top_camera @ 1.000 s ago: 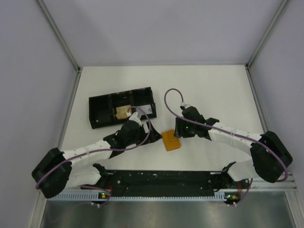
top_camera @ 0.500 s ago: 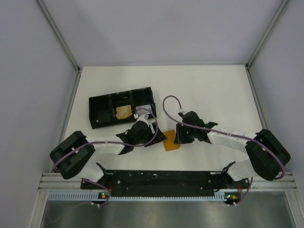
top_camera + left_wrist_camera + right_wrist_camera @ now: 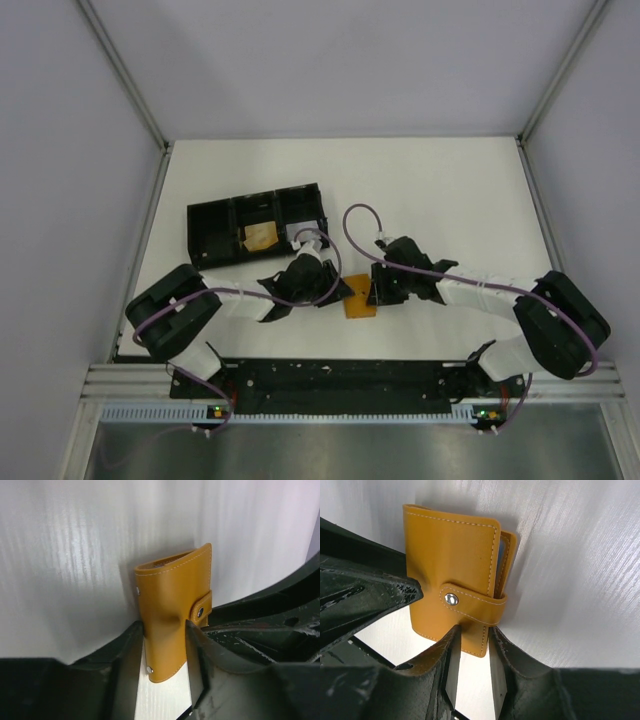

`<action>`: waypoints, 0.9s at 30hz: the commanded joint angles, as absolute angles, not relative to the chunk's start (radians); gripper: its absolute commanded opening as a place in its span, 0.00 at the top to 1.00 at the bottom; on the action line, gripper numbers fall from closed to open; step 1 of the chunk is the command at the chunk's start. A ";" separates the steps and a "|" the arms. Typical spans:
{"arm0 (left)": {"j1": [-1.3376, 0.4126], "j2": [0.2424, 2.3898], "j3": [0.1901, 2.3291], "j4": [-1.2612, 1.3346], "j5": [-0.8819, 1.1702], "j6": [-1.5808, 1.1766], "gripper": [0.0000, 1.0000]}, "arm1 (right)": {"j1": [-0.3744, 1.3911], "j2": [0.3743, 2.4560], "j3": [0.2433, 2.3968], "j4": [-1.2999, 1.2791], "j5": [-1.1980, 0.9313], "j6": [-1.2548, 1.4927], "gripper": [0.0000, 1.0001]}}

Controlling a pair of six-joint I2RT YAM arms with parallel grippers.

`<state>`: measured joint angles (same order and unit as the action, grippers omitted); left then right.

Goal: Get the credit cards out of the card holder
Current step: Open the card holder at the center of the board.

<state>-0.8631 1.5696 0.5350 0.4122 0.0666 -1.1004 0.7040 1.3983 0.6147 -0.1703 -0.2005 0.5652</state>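
The card holder (image 3: 360,298) is an orange-tan sleeve, snapped shut by its strap (image 3: 470,602), lying on the white table between both grippers. In the left wrist view my left gripper (image 3: 164,635) is shut on the card holder (image 3: 172,605), its jaws pressing both long sides and denting the leather. My right gripper (image 3: 474,632) is shut on the card holder's (image 3: 447,555) corner just below the strap. The credit cards stay hidden inside; only a thin bluish edge (image 3: 500,550) shows between the covers. From above, the left gripper (image 3: 338,291) and right gripper (image 3: 376,291) meet at the holder.
A black three-compartment tray (image 3: 210,228) lies at the back left, with a flat tan item (image 3: 260,237) in its middle compartment. Purple cables loop over both wrists. Grey walls enclose the table on three sides.
My left arm moved slightly right and down to the holder and its jaws closed on it. My right gripper narrowed onto the holder's corner and shifted slightly nearer.
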 commanded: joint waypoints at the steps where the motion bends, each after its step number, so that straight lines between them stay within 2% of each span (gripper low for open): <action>1: -0.884 1.578 0.551 0.476 0.091 -1.106 0.67 | 0.706 1.411 0.614 -0.098 -0.222 0.583 0.72; 5: -0.884 1.551 0.529 0.477 0.063 -1.101 1.00 | 0.719 1.394 0.641 -0.142 -0.184 0.565 0.68; 11: -0.887 1.499 0.520 0.436 0.029 -1.086 1.00 | 0.797 1.348 0.762 -0.300 0.018 0.525 0.58; 15: -0.897 1.464 0.520 0.407 0.009 -1.075 1.00 | 0.864 1.361 0.837 -0.364 0.199 0.519 0.57; 27: -0.914 1.450 0.526 0.385 -0.058 -1.068 1.00 | 0.877 1.482 0.888 -0.344 0.175 0.548 0.62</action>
<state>-0.9062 1.4818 0.5266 0.3614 -0.0261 -1.0752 0.8635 1.4448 0.8646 -0.3454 0.1757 0.5350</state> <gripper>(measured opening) 0.022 0.391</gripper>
